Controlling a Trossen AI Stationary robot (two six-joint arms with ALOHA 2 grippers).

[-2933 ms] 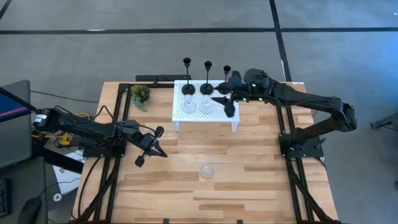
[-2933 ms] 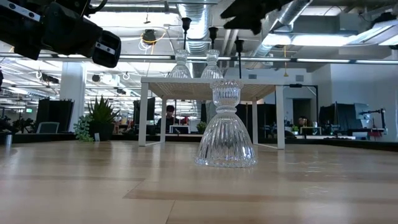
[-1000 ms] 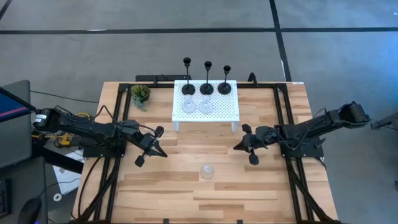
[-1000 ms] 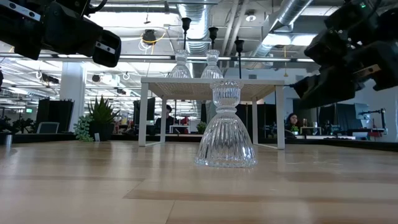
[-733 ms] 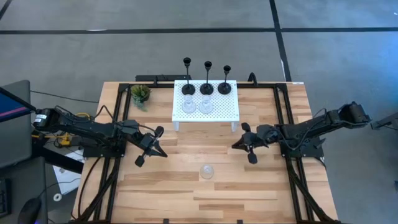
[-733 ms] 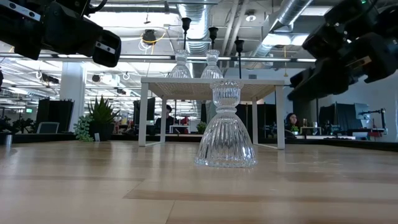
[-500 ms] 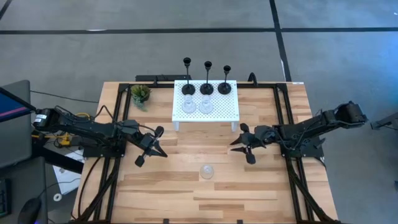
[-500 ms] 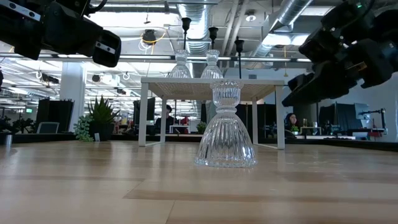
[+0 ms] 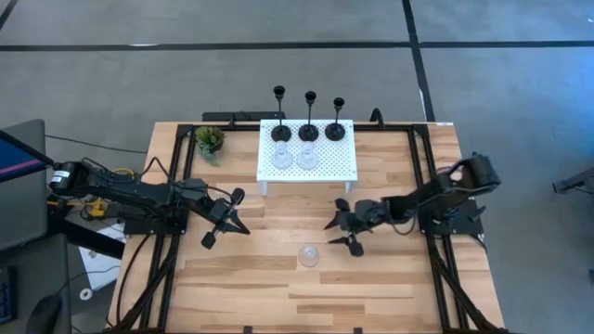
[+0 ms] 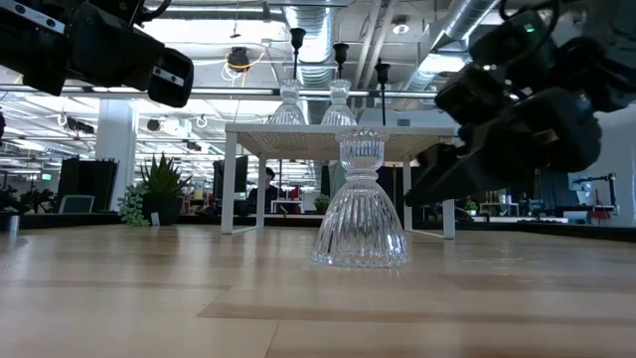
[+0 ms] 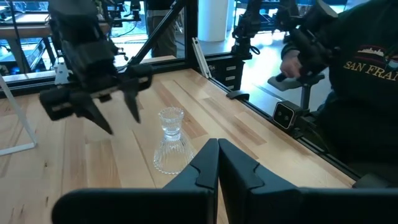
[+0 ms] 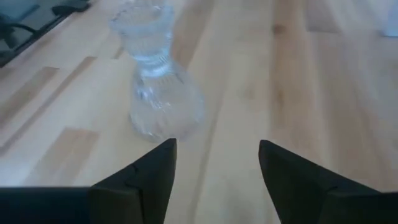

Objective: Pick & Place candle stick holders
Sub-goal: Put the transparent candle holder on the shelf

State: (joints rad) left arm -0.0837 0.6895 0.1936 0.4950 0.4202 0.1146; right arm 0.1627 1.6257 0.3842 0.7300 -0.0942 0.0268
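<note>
One clear glass holder stands alone low in the middle of the desk. The other five sit on the white rack at the top. The right end effector is wide open, just up and right of the lone holder. It should go lower, get a finger on each side of the thin neck, then squeeze softly. The left end effector waits at the left, pinched narrow. The glass is hard to see from above.

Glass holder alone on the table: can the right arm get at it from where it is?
Probably yes. The right gripper is open, close beside the lone glass holder and facing it, with only bare table between them. The left gripper waits well clear.
</note>
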